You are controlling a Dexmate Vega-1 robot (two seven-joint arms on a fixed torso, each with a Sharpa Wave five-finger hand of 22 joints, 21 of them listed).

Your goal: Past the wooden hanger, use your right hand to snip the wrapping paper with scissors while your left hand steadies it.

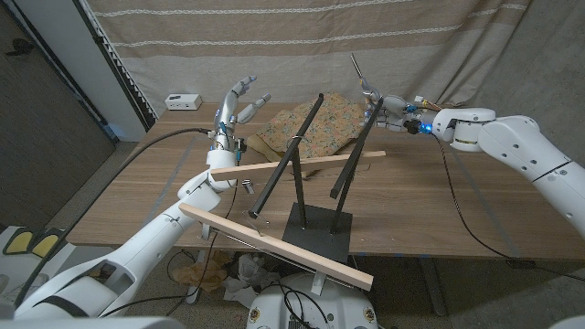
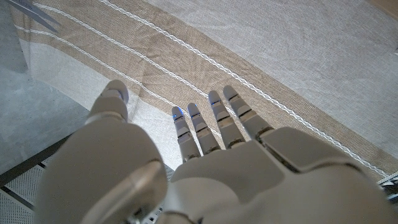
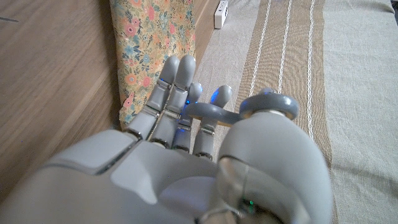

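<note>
The floral wrapping paper lies at the far middle of the table, past the wooden hanger, whose slats sit on a black stand. My left hand is raised above the table to the left of the paper, fingers spread, holding nothing; its back faces up and to the left. My right hand hovers at the paper's right edge and grips the scissors, blades pointing up. The grey scissor handles loop around this hand's fingers, beside the paper.
A white box sits at the table's back left. A striped curtain hangs behind. A second slat juts over the near edge.
</note>
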